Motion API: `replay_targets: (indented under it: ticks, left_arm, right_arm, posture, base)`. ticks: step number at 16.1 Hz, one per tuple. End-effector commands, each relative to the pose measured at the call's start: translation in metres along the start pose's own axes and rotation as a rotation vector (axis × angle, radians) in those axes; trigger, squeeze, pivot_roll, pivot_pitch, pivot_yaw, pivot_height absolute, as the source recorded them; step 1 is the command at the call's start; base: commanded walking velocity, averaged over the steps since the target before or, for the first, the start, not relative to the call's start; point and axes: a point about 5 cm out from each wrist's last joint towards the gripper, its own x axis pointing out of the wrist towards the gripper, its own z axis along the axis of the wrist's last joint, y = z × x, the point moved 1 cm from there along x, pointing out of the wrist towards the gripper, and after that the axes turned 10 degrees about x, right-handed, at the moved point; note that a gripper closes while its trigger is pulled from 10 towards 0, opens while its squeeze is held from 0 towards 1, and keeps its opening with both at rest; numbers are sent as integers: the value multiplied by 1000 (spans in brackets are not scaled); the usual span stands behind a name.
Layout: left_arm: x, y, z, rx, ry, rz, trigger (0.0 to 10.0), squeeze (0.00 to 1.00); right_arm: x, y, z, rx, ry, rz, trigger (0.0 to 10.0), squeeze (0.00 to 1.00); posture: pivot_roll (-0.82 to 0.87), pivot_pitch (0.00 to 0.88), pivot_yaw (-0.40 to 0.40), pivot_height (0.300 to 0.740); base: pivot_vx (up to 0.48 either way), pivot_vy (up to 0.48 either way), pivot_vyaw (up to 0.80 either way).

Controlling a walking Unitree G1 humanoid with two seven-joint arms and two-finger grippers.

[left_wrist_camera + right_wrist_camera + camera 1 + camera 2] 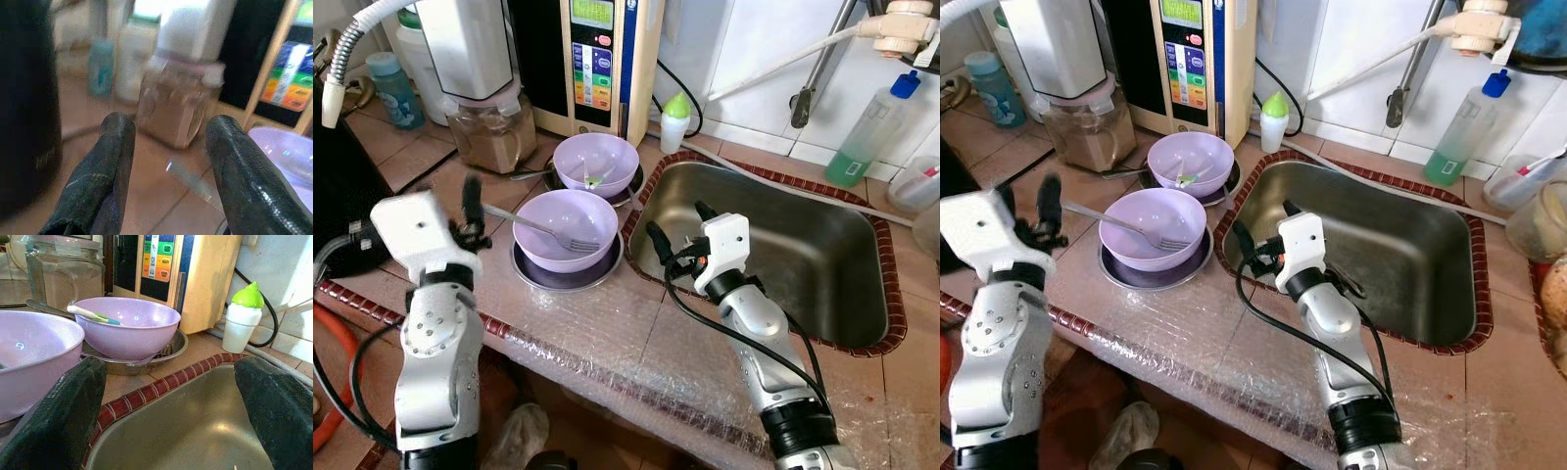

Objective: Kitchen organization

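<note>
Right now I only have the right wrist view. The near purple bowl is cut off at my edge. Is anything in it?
Observer: Yes, a fork lies in the near bowl, with its handle sticking out over the rim, away from the sink.
Operator: Where's the left hand?
Observer: The left hand is above the counter, just beyond that handle's end. It is open and holds nothing.
Operator: And my right hand relative to the sink?
Observer: The right hand is open over the sink's corner nearest the bowls, just inside the red-tiled rim.
</note>
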Motion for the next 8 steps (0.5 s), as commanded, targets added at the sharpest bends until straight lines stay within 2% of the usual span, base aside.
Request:
replay_targets:
  ticks: [1,2,5,7,8]
  left_arm:
    - [2,-1,-4,-46,36,-5,10000,0]
    - [2,-2,-8,-96,56,-9,10000,1000]
    - [6,-3,-11,-170,99,-12,10000,1000]
    - [9,-6,-21,-274,178,-22,10000,1000]
    - [12,-8,-30,-356,237,-17,10000,180]
  right_arm:
    - [1,-3,1,-11,-1,-8,10000,0]
    - [0,-3,1,-12,-1,-9,10000,0]
    - [-2,-3,1,-17,-1,-12,10000,0]
    - [-2,-4,2,-21,-4,-13,10000,0]
    - [-2,-5,2,-23,-4,-15,10000,0]
  posture:
    - [79,0,-31,740]
    - [73,0,-28,740]
    - [60,0,-24,740]
    - [52,0,-22,740]
    - [48,0,-21,740]
  base:
    - [0,0,0]
    - [0,0,0]
    - [0,0,0]
    - [0,0,0]
    - [0,0,0]
